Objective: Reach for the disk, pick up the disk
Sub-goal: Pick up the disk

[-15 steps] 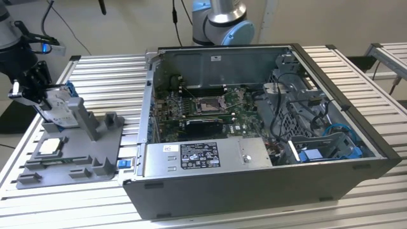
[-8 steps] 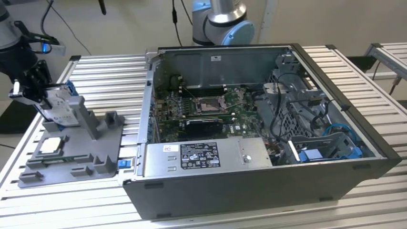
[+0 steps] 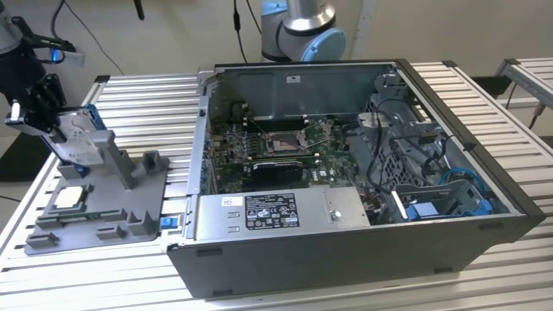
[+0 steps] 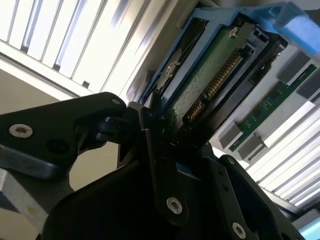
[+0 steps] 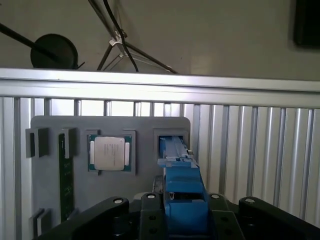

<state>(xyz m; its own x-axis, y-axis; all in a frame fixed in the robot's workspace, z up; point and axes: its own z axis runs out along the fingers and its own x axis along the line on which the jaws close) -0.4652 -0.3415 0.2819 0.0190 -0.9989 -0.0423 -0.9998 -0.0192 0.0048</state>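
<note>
The disk [image 3: 79,139] is a silver-grey drive in a blue carrier, standing on edge at the exterior view's left, over the upright slot of the grey holder [image 3: 116,162]. My gripper [image 3: 59,133] is shut on its upper part. In the second wrist view the black fingers [image 4: 150,150] clamp the disk [image 4: 210,75], whose green circuit board and blue frame face the camera. In the first wrist view the blue carrier edge [image 5: 181,195] runs from between the fingers down to the holder's slot [image 5: 172,137]. I cannot tell whether its lower end still sits in the slot.
The grey holder plate [image 3: 103,223] also carries a square silver chip [image 3: 69,197] and a green memory stick [image 5: 66,175]. An open computer case [image 3: 346,162] stands to the exterior view's right, on the slatted aluminium table [image 3: 147,97], with a blue bracket [image 3: 423,210] inside.
</note>
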